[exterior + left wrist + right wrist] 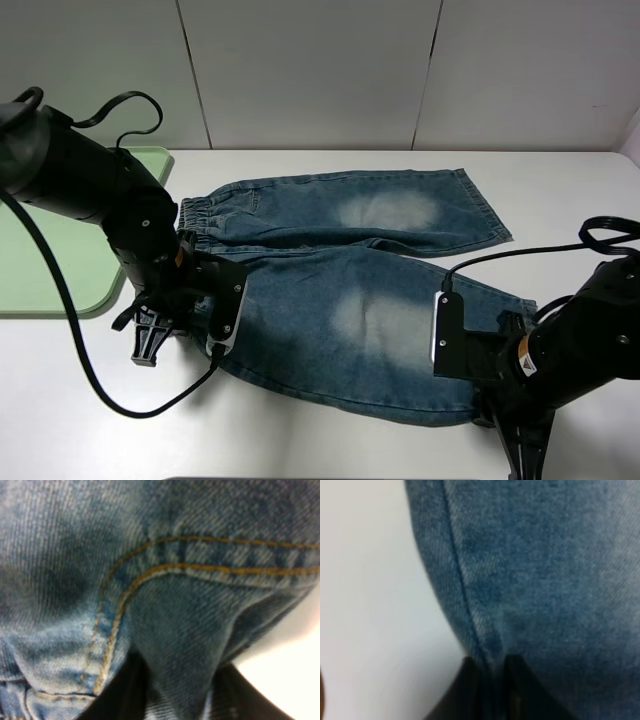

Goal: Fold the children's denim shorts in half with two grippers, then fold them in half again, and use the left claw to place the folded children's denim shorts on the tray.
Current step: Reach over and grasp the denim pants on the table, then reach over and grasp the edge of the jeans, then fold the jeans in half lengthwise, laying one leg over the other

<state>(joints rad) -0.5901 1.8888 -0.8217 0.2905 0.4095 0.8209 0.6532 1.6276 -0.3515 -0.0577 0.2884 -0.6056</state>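
At the far left sits one pale green tray (60, 270). Beside it, my left gripper (152, 338) is clamped tight on the waist end of the single pair of denim shorts (350, 260), which lies spread flat on the table (300, 440). My right gripper (525, 452), the second of two, pinches the near leg's hem. I judge this to be the first fold: both grippers must lift together and carry the near leg over the far one.

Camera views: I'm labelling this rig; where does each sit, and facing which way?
Exterior high: mounted high, looking down on blue denim shorts and pale green plastic tray; both black arms show.
Left wrist: on left arm, facing orange-stitched denim; left gripper shows.
Right wrist: on right arm, facing shorts' edge; right gripper shows.
Shared: the shorts.
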